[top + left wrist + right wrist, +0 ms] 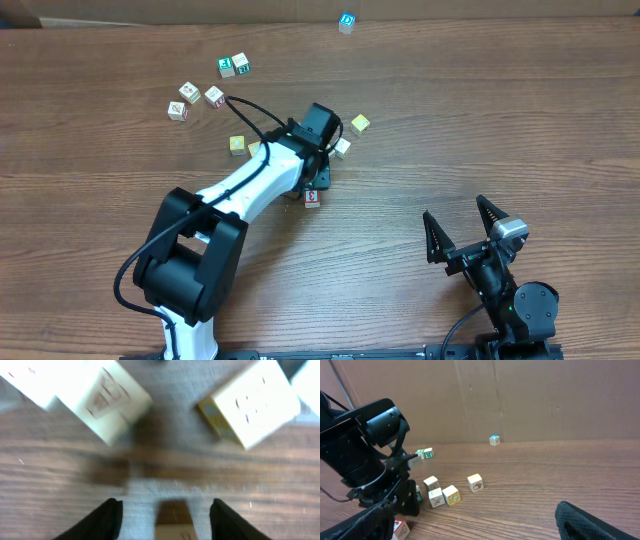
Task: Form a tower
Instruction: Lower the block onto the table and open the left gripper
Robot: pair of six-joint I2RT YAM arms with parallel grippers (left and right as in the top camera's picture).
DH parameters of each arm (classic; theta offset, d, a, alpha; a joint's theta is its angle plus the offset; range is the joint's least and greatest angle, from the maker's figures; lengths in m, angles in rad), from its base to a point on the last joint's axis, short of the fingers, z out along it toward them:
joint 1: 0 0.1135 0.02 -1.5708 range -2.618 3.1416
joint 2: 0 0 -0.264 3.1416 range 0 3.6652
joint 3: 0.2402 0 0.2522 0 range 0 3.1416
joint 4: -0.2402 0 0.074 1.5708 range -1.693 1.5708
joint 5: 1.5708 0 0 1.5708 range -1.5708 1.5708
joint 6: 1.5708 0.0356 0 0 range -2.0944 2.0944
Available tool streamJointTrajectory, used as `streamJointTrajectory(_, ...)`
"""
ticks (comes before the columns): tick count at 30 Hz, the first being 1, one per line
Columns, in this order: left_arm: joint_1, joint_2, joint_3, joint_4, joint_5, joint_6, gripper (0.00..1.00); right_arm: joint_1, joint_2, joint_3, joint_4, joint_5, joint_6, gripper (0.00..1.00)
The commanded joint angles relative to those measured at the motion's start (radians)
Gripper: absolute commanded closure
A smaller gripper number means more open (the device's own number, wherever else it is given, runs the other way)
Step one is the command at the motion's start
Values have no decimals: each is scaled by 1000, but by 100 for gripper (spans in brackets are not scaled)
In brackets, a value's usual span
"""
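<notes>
The right gripper (453, 207) is closest to me, down at the near edge of the table (520, 110). Its fingers are spread wide with nothing between them, and it's well apart from every cube.

Further in, the left arm (250, 185) reaches from the near-left corner toward the middle. The left gripper (165, 507) points down at the wood with its fingers (107, 520) apart. The tower (173, 521) sits between them with a gap on both sides, so nothing is clamped. From overhead, the tower is about mid-table. Only a red-marked face peeks out on the near side of the arm, so I can't tell how many cubes high it is.

Just past the fingertips, the wrist view shows 2 pale cubes. 1 has a reddish drawing (107, 397) and 1 has a yellow side (250, 402), and both are pretty blurry.

The other loose cubes are scattered behind that. There's a cream cube (342, 148) just beside the wrist and a yellow cube (360, 124) a bit beyond it. Another yellow one (237, 145) lies left of the arm. Further left and back are 3 red-marked cubes (190, 93) in a loose cluster, then 2 green cubes (234, 66) touching.

Way at the back, alone, is 1 blue cube (346, 22) near the cardboard wall (545, 400).
</notes>
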Motion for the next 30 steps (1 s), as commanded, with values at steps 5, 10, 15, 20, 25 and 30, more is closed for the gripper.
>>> streamJointTrajectory(5,54,-9,-8,80,-3,81,64,-5,-9,-10,6,-1,2,0)
streamJointTrajectory(10,56,-9,-9,82,-5,96,65,-5,-9,-10,6,-1,2,0)
streamJointTrajectory(15,56,-9,-9,86,-20,99,66,-5,-9,-10,6,-1,2,0)
streamJointTrajectory(20,56,-9,-9,89,-35,108,69,-5,-9,-10,6,-1,2,0)
streamJointTrajectory(25,56,-6,-9,91,-35,117,70,-5,-9,-10,6,-1,2,0)
streamJointTrajectory(30,56,27,-9,98,-35,117,70,-5,-9,-10,6,-1,2,0)
